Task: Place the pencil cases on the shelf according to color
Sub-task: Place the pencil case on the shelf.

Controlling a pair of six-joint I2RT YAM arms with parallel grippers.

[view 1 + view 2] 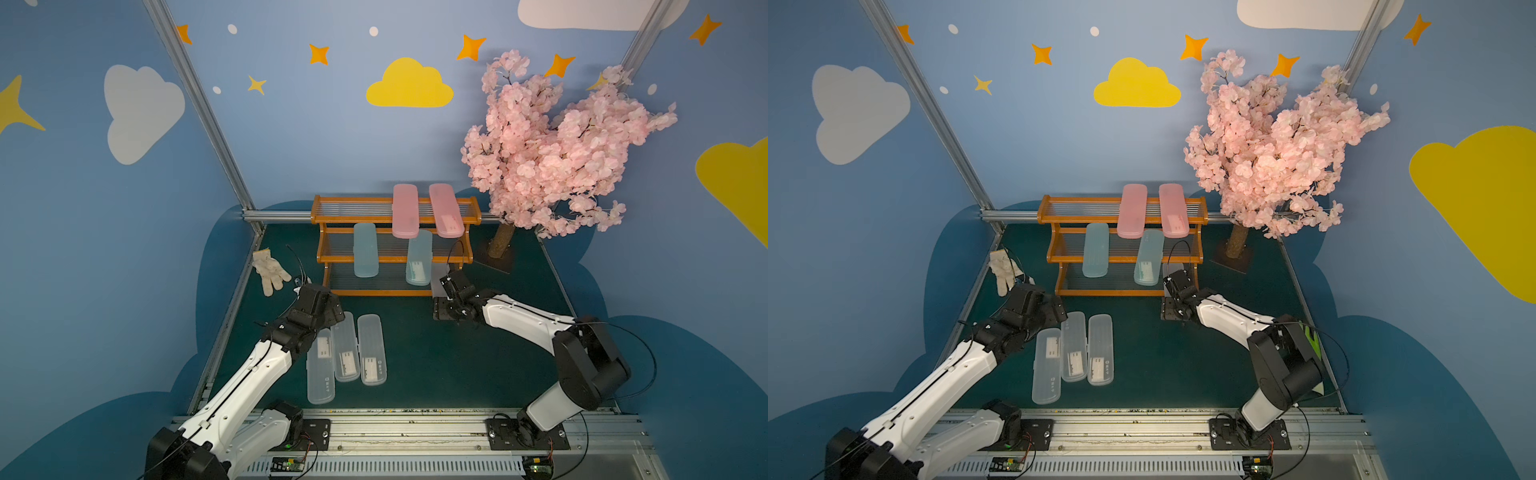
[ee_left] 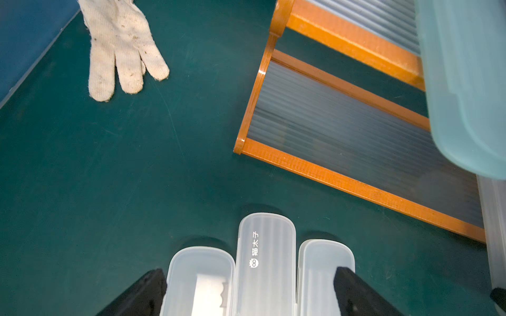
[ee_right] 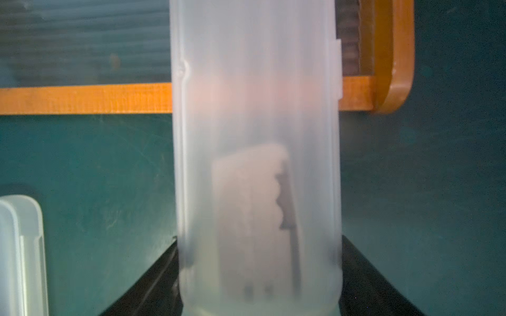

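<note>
The orange-brown shelf [image 1: 353,217] stands at the back of the green mat. Two pink pencil cases [image 1: 405,210] [image 1: 446,210] lie across its top tier. Two pale blue ones [image 1: 365,249] [image 1: 419,257] lean from the middle tier. Three clear cases [image 1: 321,365] [image 1: 345,347] [image 1: 371,349] lie side by side on the mat. My left gripper [image 2: 250,292] hovers open over their far ends. My right gripper [image 3: 258,273] is shut on a fourth clear case [image 3: 257,109] at the right end of the shelf's bottom front rail [image 3: 82,98].
A white knit glove [image 1: 269,268] lies on the mat left of the shelf. A pink blossom tree [image 1: 552,153] stands on its base right of the shelf. Blue walls close in the mat on three sides. Both arm bases sit on a metal rail [image 1: 415,432] in front.
</note>
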